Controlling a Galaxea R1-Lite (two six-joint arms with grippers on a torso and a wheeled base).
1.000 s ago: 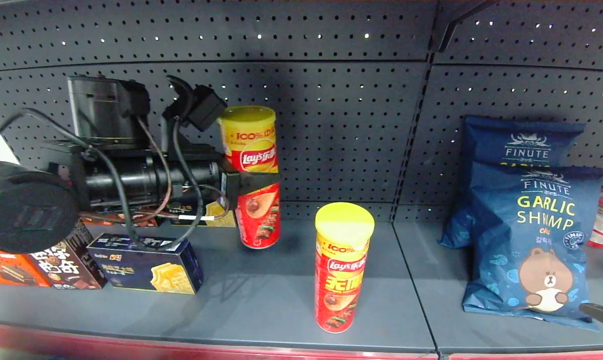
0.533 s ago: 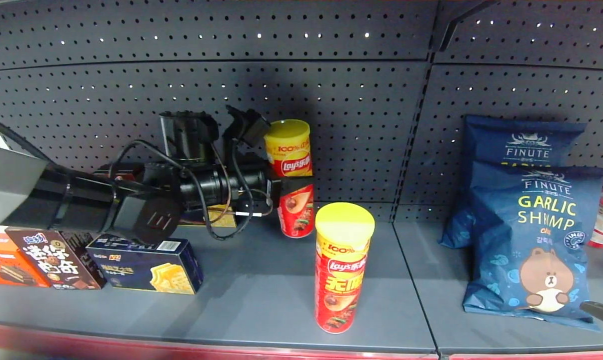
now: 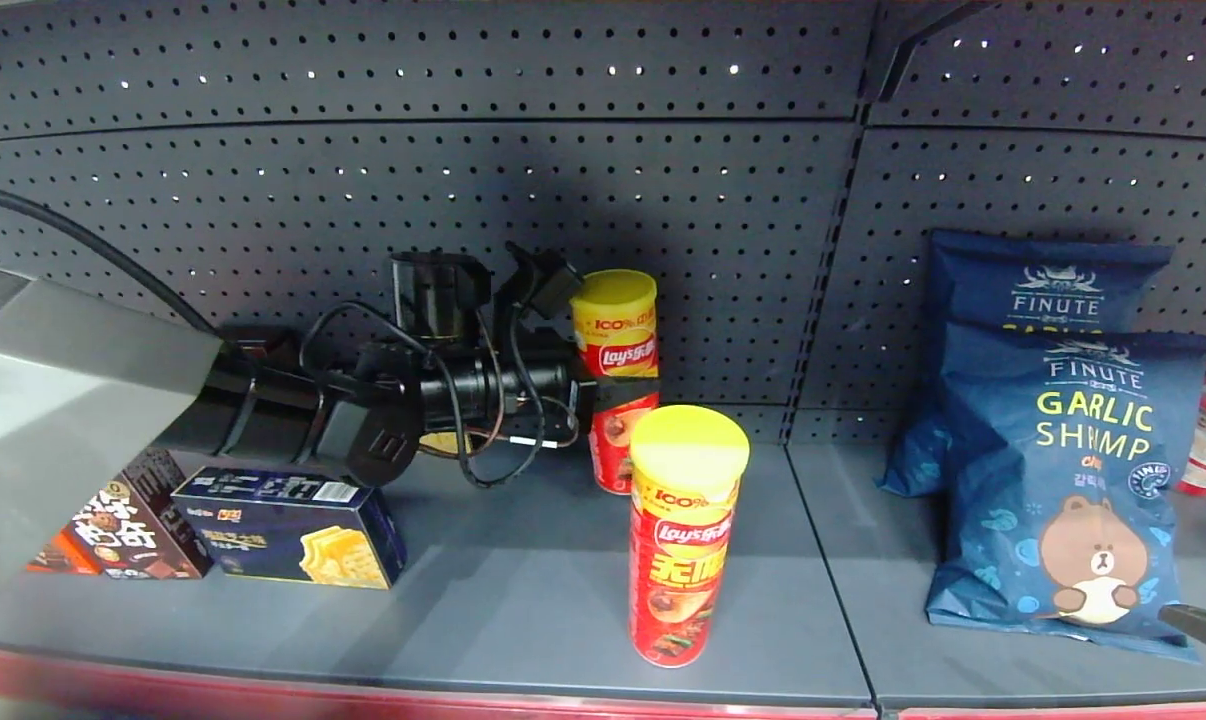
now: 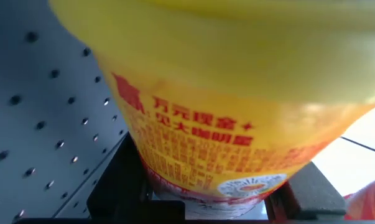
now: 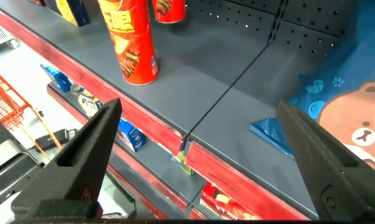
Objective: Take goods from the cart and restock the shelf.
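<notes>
Held can [image 3: 618, 320]: lidded, upright by the pegboard [image 3: 723, 250], behind the front can [image 3: 683, 540]; base perhaps touching the shelf [image 3: 523, 600].
Left gripper [image 3: 603, 395]: clamped round its middle.
Right gripper [image 5: 198, 106]: spread wide, holding nothing, near the shelf's front edge.
Room: a gap of shelf between front can and bags [image 3: 1063, 480].

I'm standing in a shop aisle: a grey shelf [image 3: 523, 600] with a pegboard back [image 3: 663, 200] and red edge strip [image 3: 363, 697] is carrying packaged snacks. Biscuit boxes [image 3: 293, 525] are sitting left of the fingers [image 3: 603, 392] of the left gripper [image 3: 625, 395], which are clamping a crisp tube [image 3: 615, 312]; blue snack bags [image 3: 1063, 480] are leaning well to their right.
</notes>
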